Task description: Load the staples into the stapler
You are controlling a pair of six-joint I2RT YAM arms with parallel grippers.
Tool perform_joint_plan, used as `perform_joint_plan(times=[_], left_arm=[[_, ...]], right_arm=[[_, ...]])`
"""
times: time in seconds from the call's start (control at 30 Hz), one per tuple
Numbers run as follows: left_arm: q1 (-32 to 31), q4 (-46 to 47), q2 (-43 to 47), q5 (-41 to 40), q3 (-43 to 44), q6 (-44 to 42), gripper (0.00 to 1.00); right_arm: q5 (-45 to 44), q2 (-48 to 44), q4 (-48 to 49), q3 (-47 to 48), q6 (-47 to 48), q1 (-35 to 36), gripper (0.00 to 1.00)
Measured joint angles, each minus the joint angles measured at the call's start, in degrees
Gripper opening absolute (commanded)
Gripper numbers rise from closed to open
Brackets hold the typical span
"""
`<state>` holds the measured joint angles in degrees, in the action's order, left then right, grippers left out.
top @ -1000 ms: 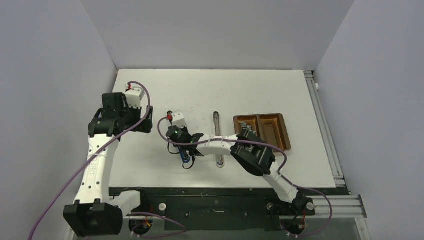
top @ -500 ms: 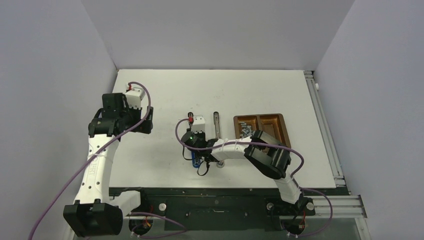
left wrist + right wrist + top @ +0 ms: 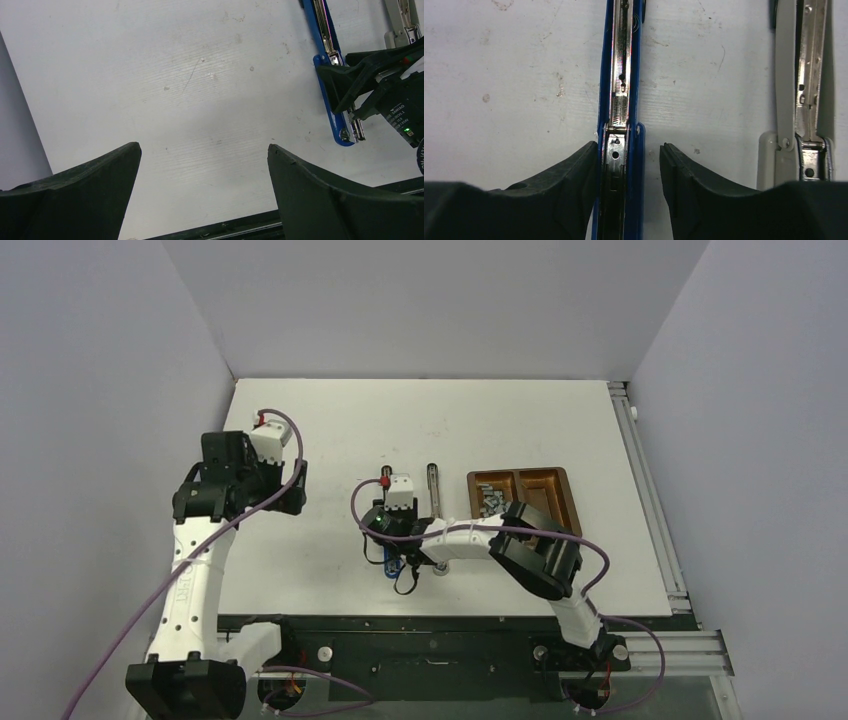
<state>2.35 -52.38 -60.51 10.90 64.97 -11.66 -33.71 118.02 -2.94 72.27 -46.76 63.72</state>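
Stapler (image 3: 620,75), slim blue with shiny steel channel, sits seemingly loose inside half-parted right hand (image 3: 629,150); left hand (image 3: 203,147) gapes wide.

the staples (image 3: 489,502) lay in a loose silver-grey pile in the left compartment of a brown tray (image 3: 520,473); the blue stapler (image 3: 621,90) lay opened flat, metal channel up.

The white worktop (image 3: 330,420) is scuffed and faintly scratched. A blue stapler (image 3: 621,75) lies on it opened out flat, its metal channel facing up, towards the near edge. A grey stapler (image 3: 804,75) lies parallel just to its right, also opened flat, with a bare strip between them. Right of that sits a brown two-compartment tray (image 3: 552,502).
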Motion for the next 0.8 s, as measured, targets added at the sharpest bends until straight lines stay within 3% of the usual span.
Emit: perform_joint_plan(times=[0.17, 0.3, 0.33, 0.47, 0.63, 0.8], left_arm=[[0.0, -0.8, 1.4, 0.5, 0.0, -0.4, 0.96], [0.0, -1.0, 2.8, 1.4, 0.1, -0.6, 0.96], [0.0, -1.1, 3.0, 1.7, 0.2, -0.6, 0.96], [0.0, -1.7, 2.7, 2.7, 1.9, -0.7, 0.96], [0.0, -2.8, 0.8, 3.3, 5.2, -0.8, 0.96], [0.0, -3.4, 0.5, 3.3, 6.9, -0.8, 0.96]], right_arm=[[-1.4, -3.8, -4.4, -0.1, 1.7, 0.8, 0.46], [-4.1, -12.8, -8.4, -0.1, 3.8, 1.0, 0.42], [-4.4, -14.7, -8.8, -0.1, 4.3, 0.9, 0.46], [-3.6, -24.7, -8.2, -1.0, 6.3, -0.8, 0.83], [4.4, -35.5, -1.2, -9.2, 8.3, -7.1, 0.86], [7.1, -32.3, -2.2, -5.7, 9.2, -7.6, 0.82]])
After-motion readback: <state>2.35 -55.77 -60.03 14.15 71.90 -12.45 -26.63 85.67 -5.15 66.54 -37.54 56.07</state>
